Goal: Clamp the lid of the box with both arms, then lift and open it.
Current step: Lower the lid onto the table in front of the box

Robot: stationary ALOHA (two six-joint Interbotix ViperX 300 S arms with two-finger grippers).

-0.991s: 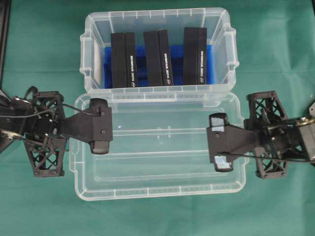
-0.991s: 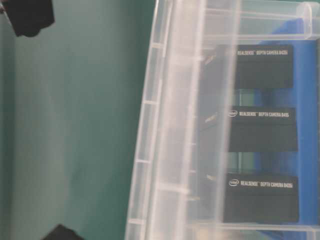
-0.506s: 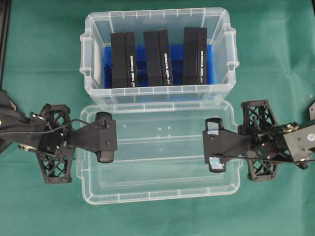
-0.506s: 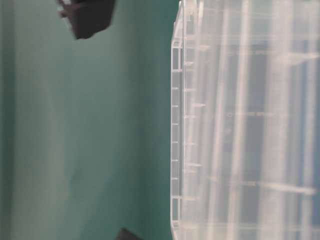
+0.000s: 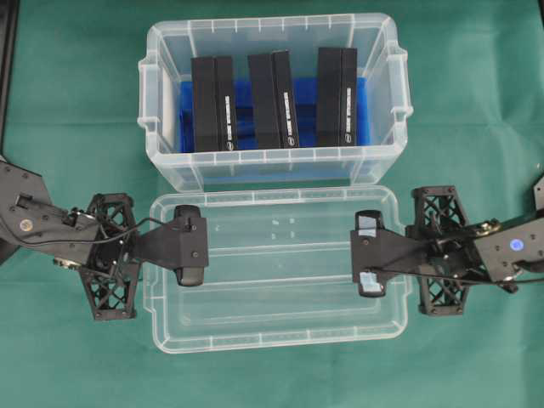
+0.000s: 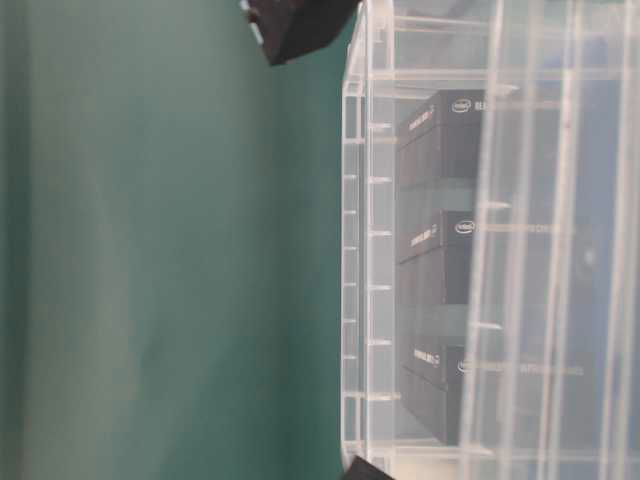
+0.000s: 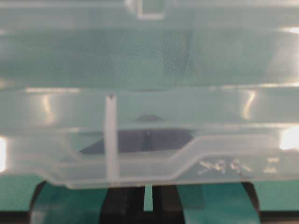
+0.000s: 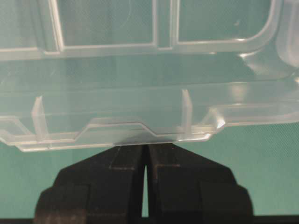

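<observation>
You had the lid off, near side of the open box, left claw and right claw clenched on its short ends; next, set it down on the counter.

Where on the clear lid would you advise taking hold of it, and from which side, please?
At its short ends, coming in level from either side, as both end effectors do now: left end effector and right end effector each pinch the lid at its raised rim. The panel is wide and flat, so opposite-end grips probably keep it level.
</observation>
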